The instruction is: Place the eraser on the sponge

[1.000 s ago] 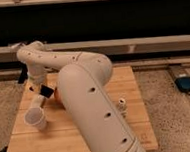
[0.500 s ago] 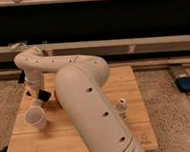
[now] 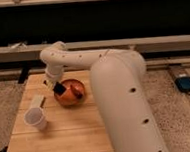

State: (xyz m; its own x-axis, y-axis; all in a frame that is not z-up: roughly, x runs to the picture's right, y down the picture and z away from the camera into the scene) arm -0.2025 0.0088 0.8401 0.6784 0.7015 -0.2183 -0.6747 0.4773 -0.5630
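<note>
Camera view: gripper point(image 3: 54, 86) is releasing the eraser point(image 3: 60, 88) over the orange bowl's point(image 3: 66, 101) left rim, with the sponge point(image 3: 36, 101) lying just left. An early release is risking a drop into the bowl.

Black eraser point(image 3: 59, 87), gripper point(image 3: 53, 85) at orange bowl point(image 3: 68, 101)

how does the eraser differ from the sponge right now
The eraser is black; the sponge is pale cream-tan. The eraser is off the table, tilted, leaving the gripper by the left rim of the orange bowl; the sponge lies flat on the table, left of the bowl. The sponge looks slightly longer than the eraser. Both are flat rectangles.
</note>
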